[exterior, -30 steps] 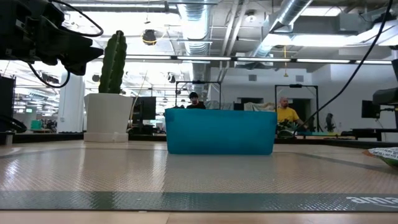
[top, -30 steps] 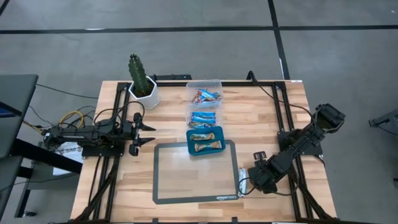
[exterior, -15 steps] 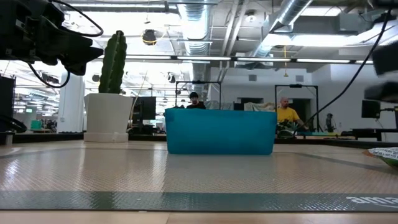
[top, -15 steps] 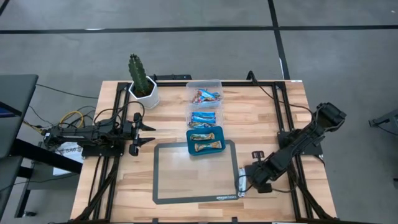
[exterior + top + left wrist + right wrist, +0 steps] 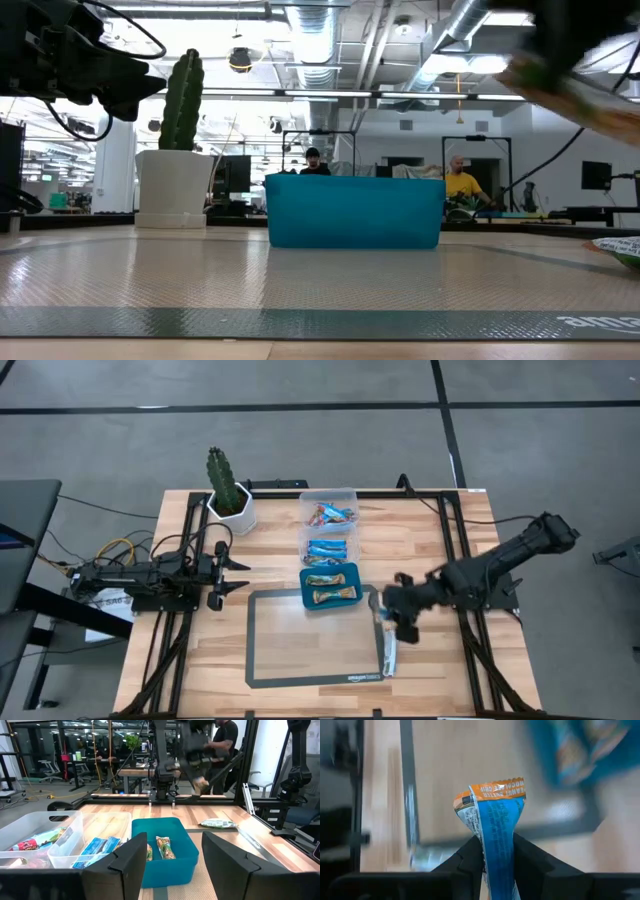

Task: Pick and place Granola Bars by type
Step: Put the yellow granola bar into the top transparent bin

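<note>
My right gripper [image 5: 398,618] is above the table just right of the grey mat [image 5: 300,645], near the teal tray [image 5: 330,588]. It is shut on a blue wrapped bar with an orange end [image 5: 494,820]. A green-and-white bar [image 5: 388,656] lies flat on the mat's right edge below it. The teal tray holds two tan bars [image 5: 164,847]. A clear bin [image 5: 328,548] holds blue bars and a farther clear bin [image 5: 328,512] holds multicoloured ones. My left gripper [image 5: 236,575] waits open and empty at the table's left. My right gripper pinches the bar's blue middle [image 5: 495,851] between its two fingers [image 5: 470,856]. The orange crimped end [image 5: 496,790] sticks out past the fingertips. The bar is lifted clear of the table.
A cactus in a white pot [image 5: 230,495] stands at the far left of the table. Black frame rails [image 5: 455,550] run along the table's sides. People sit in the room beyond the table [image 5: 462,185].
My right gripper has swung from the table's near right toward the far edge and the teal tray, and has risen, carrying the bar. The green-and-white bar stays on the mat's edge.
</note>
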`<control>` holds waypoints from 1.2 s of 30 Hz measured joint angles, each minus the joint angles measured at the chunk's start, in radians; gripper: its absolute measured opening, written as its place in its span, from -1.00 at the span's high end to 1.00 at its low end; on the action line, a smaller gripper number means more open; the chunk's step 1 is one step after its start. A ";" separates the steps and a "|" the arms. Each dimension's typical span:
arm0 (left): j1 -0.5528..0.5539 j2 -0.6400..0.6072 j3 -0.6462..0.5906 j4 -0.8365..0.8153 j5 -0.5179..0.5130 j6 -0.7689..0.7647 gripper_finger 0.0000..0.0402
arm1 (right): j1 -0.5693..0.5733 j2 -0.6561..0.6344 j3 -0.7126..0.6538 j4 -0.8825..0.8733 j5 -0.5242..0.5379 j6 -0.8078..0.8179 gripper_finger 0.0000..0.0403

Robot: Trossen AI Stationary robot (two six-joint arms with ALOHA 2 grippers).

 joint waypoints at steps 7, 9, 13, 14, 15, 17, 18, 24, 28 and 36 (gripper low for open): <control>0.000 0.000 0.000 0.000 0.000 0.000 0.09 | -0.200 0.048 0.179 0.071 0.002 -0.238 0.60; 0.000 0.000 0.000 0.000 0.000 0.000 0.09 | -0.245 0.089 0.224 0.099 0.002 -0.305 0.60; 0.000 0.000 0.000 0.000 0.000 0.000 0.09 | -0.309 0.196 0.297 0.123 -0.001 -0.413 0.60; 0.000 0.000 0.000 0.000 0.000 0.000 0.09 | -0.321 0.225 0.314 0.128 -0.003 -0.434 0.60; 0.000 0.000 0.000 0.000 0.000 0.000 0.09 | -0.330 0.253 0.329 0.122 -0.007 -0.454 0.60; 0.000 0.000 0.000 0.000 0.000 0.000 0.09 | -0.345 0.314 0.360 0.125 -0.019 -0.488 0.60; 0.000 0.000 0.000 0.000 0.001 0.000 0.09 | -0.350 0.344 0.372 0.124 -0.029 -0.504 0.60; 0.000 0.000 0.000 0.000 0.000 0.000 0.09 | -0.354 0.504 0.431 0.124 -0.065 -0.569 0.60; 0.000 0.000 0.000 0.000 0.000 0.000 0.09 | -0.353 0.587 0.454 0.125 -0.070 -0.595 0.59; 0.000 0.000 0.000 0.000 0.001 0.000 0.09 | -0.361 0.658 0.465 0.132 -0.070 -0.597 0.59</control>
